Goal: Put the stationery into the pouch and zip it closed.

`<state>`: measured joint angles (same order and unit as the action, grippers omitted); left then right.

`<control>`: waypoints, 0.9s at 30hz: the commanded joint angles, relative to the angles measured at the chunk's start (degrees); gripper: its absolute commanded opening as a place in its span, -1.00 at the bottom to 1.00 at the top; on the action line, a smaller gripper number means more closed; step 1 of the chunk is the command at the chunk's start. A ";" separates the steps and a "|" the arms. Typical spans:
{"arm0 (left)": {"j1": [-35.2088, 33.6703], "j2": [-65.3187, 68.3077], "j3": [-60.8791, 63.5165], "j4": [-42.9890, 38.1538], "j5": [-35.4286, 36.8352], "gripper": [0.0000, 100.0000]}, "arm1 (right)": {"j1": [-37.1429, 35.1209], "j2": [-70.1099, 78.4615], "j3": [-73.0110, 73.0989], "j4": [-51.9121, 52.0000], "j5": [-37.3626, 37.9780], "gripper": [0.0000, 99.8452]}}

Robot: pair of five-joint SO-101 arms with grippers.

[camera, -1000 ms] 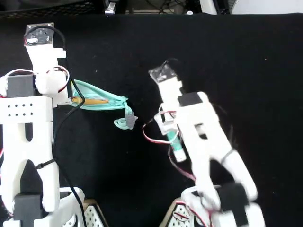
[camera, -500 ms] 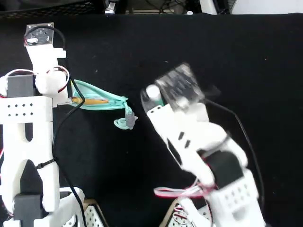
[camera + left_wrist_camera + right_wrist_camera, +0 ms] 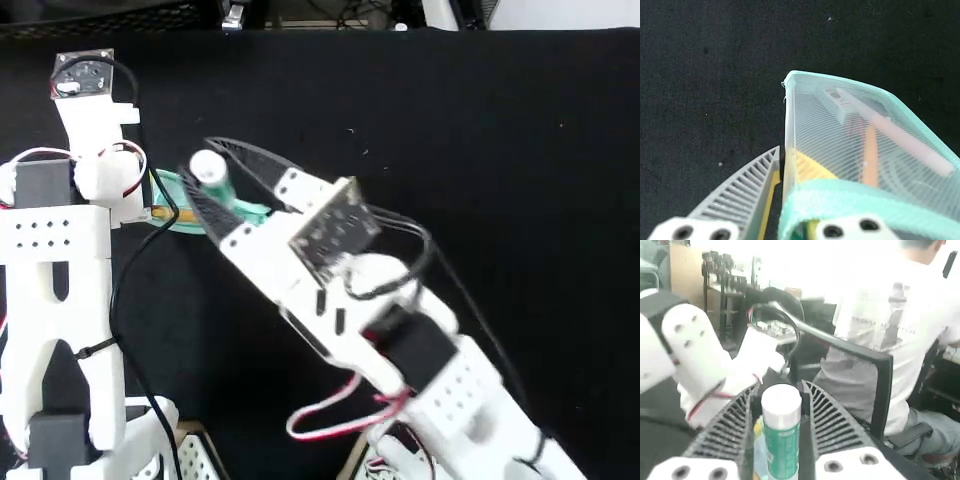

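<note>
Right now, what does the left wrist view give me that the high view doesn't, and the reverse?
Left wrist view: the teal pouch close up, its mesh side showing a pink pen, an orange pencil and something yellow inside, with a ribbed finger against its wall.

High view: the right gripper clamped on a green tube with a white cap, above the pouch, and both arms over the black table.

Both: the pouch held at the left gripper, with something orange inside.
</note>
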<state>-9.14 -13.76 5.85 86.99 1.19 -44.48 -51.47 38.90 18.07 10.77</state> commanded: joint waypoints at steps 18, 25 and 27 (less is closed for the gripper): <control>-0.13 1.49 4.18 -0.09 -0.35 -0.94 | -2.90 0.04 2.51 -5.36 -0.18 -0.98; -0.13 1.49 4.18 -0.09 -0.35 -0.94 | -2.99 -1.01 4.35 -2.11 -0.44 -0.98; -0.13 1.49 4.18 -0.09 -0.35 -0.94 | -2.99 -0.92 6.20 -2.20 -0.44 -0.98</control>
<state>-9.05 -13.76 5.93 86.90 0.92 -46.86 -51.21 44.26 15.60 10.77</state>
